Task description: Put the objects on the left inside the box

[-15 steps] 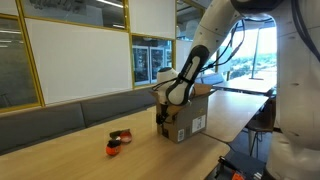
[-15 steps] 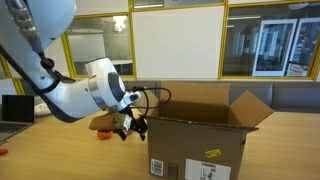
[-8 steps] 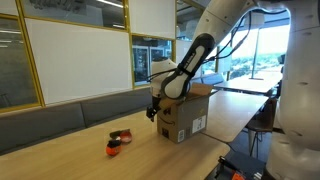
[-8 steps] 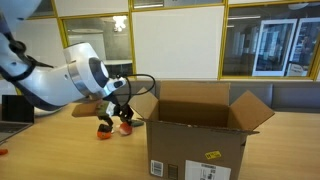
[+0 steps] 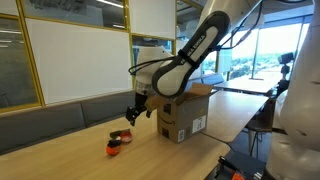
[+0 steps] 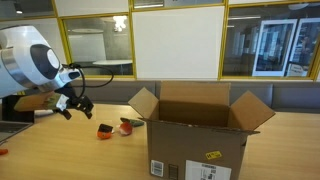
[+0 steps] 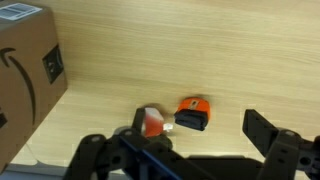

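Observation:
An open cardboard box (image 5: 186,116) stands on the wooden table and shows in both exterior views (image 6: 200,140). In the wrist view its side (image 7: 25,70) fills the left. Two small objects lie on the table beside it: an orange and black one (image 7: 195,112) and a red and white one (image 7: 152,123). Both also show in the exterior views, the orange one (image 5: 114,149) (image 6: 104,131) and the red one (image 5: 122,135) (image 6: 128,126). My gripper (image 5: 133,113) (image 6: 73,103) hangs above the table away from the box. In the wrist view it (image 7: 176,137) is open and empty over the two objects.
The long wooden table (image 5: 70,150) runs along a bench and glass walls. A laptop (image 6: 15,108) stands at the far left of the table behind the arm. A second table (image 5: 245,90) stands behind the box.
My arm has swung away from the box's edge, out over the table toward the two small objects. The objects and the box have not moved.

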Robot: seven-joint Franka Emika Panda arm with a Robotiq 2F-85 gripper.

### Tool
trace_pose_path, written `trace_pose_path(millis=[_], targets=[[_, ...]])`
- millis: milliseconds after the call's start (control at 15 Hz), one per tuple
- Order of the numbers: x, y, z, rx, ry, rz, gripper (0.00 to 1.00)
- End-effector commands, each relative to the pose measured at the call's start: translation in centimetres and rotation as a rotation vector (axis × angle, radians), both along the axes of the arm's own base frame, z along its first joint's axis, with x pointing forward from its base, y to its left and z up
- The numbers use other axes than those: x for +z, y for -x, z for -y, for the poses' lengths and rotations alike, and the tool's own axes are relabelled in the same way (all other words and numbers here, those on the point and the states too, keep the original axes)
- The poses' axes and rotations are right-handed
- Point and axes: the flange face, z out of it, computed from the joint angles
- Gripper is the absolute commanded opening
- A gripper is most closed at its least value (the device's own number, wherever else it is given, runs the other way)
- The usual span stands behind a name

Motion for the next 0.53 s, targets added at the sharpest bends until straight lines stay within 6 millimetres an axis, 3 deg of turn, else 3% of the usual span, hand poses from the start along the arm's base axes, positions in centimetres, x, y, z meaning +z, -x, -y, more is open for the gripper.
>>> trace_pose_path(millis=[0,467], targets=[[-1.2,0.3,-2.6,0.068,-0.065,-0.015,1.00],[-7.4,-3.4,-3.3,0.005,-0.123,-0.127,1.00]])
